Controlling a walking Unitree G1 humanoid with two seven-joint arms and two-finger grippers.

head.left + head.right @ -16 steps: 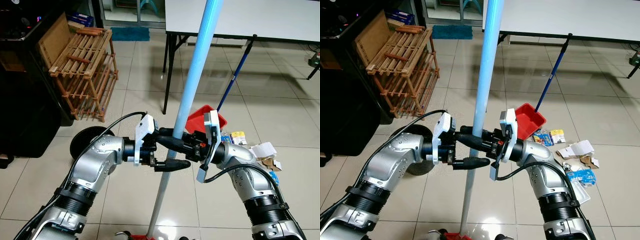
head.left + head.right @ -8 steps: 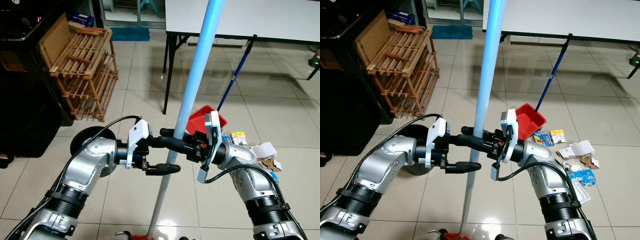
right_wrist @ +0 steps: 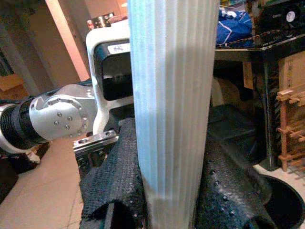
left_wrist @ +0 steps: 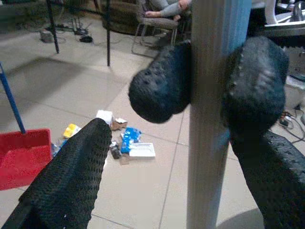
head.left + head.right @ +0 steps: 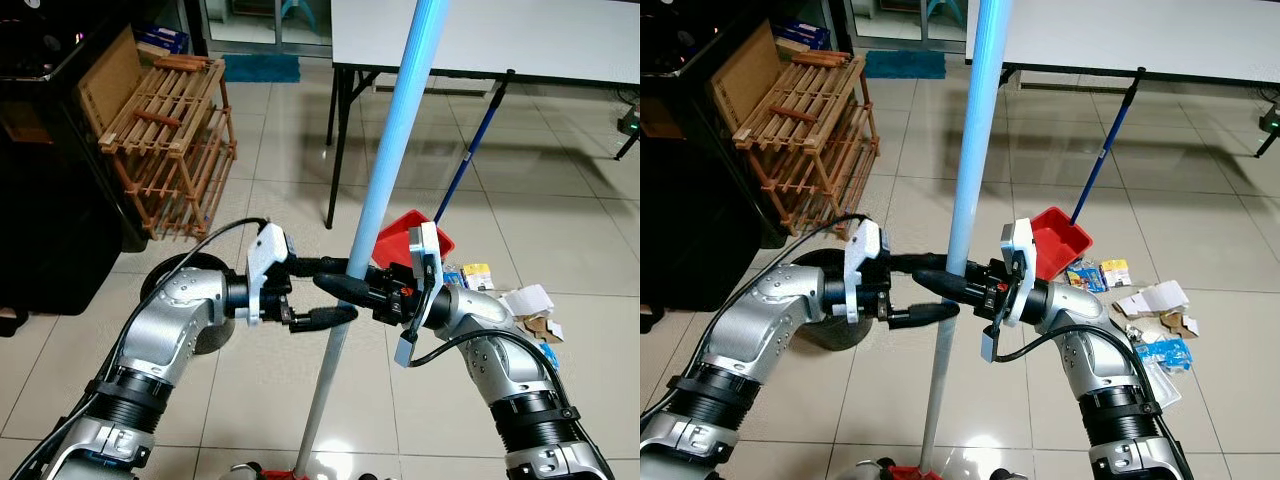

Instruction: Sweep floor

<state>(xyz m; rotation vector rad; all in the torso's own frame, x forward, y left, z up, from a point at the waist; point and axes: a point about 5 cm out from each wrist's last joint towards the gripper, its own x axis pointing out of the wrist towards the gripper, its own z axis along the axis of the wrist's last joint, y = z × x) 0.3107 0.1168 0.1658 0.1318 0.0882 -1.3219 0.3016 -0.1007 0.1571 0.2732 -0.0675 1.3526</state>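
Right pincer [image 5: 335, 283] — fingers clamped on the light-blue broom handle [image 5: 385, 190], which rises upright between the two arms. Left pincer [image 5: 325, 292] — fingers spread wide, one on each side of the handle, just below and beside the right pincer's grip; no clamp on the pole. Behind the handle on the tiled floor [image 5: 560, 220]: a red dustpan [image 5: 395, 236] with a dark blue stick [image 5: 475, 150] leaning toward the white tabletop [image 5: 520, 35]. Scattered paper litter [image 5: 525, 305] lies beside the right arm; a wooden rack [image 5: 170, 140] stands at left.
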